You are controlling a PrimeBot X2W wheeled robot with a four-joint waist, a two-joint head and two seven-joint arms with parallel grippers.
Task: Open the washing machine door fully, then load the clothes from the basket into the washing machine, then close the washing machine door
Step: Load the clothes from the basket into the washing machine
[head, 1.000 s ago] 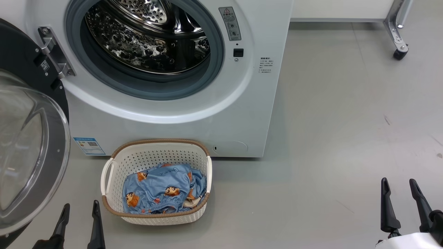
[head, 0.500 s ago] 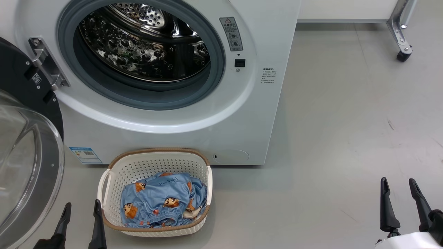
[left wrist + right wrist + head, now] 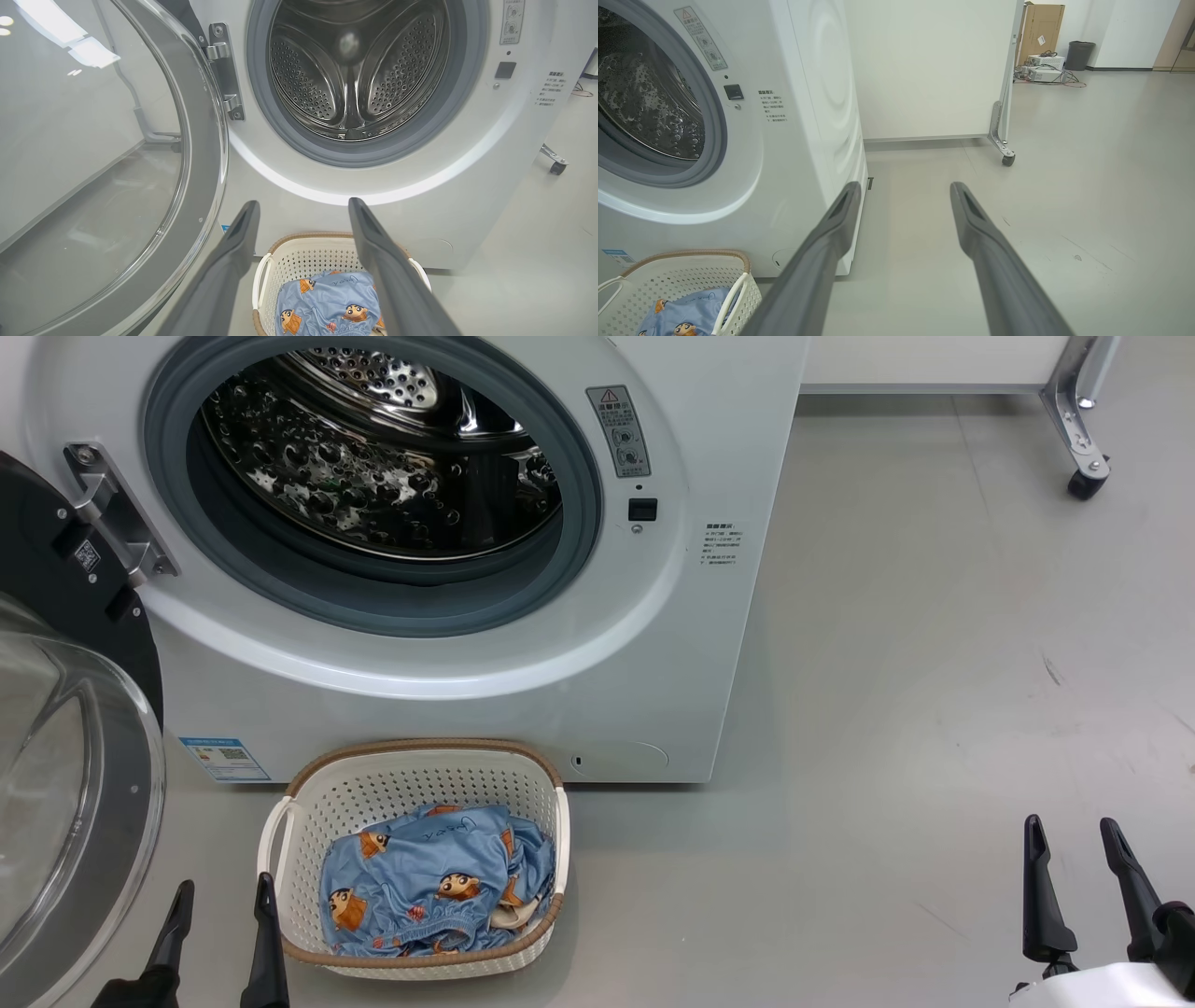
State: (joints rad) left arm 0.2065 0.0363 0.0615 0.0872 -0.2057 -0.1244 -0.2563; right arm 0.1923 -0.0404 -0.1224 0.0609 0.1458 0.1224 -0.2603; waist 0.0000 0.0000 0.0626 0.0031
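We record the washing machine [image 3: 653,644] standing on the grey floor [image 3: 887,709]. The washing machine door [image 3: 65,784] is swung wide to the robot's left on its metal hinge [image 3: 117,513]. A grey gasket [image 3: 579,523] rings the mouth. Inside, the drum [image 3: 373,476] presents bare perforated steel and its raised ribs.

The basket [image 3: 420,747] sits on the floor just in front of the machine's base, below the mouth and toward its left side. The clothes [image 3: 429,887] lie inside it as one bunched blue heap, crowded toward the near right. A fold of cream cloth [image 3: 512,917] shows at the heap's near right edge. The basket's far inner wall shows bare.

The left gripper [image 3: 225,885] has its fingers spread and carries nothing. It is held up in the air, higher than the basket, and does not touch the basket. The right gripper [image 3: 1070,823] is likewise spread and empty, over bare floor well apart from the basket.
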